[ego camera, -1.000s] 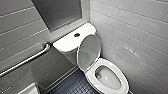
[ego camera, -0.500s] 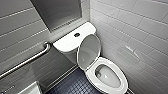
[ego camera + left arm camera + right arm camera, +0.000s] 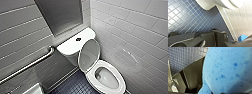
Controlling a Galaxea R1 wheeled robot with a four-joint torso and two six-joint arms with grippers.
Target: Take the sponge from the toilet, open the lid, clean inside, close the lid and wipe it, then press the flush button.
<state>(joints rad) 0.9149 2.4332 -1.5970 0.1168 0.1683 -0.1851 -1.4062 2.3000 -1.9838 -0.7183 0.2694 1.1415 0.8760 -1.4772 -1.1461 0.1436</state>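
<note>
Toilet: lid raised, long axis upright, leaning on the tank, underside facing the bowl. Sponge: blue, well above the blue-tiled floor, grasped in right claw; its long axis unclear. Left claw: state cannot be told.

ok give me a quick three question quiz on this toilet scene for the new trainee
1. True or false: the lid is shut down over the seat ring.
2. What sits on the tank top? A) a dark flush button B) a soap bottle C) a toilet roll
3. Fill in: the soft pad close in front of the right wrist camera is a speckled ___ sponge.
Key: 1 false, the lid stands raised; 2 A; 3 blue.
</note>
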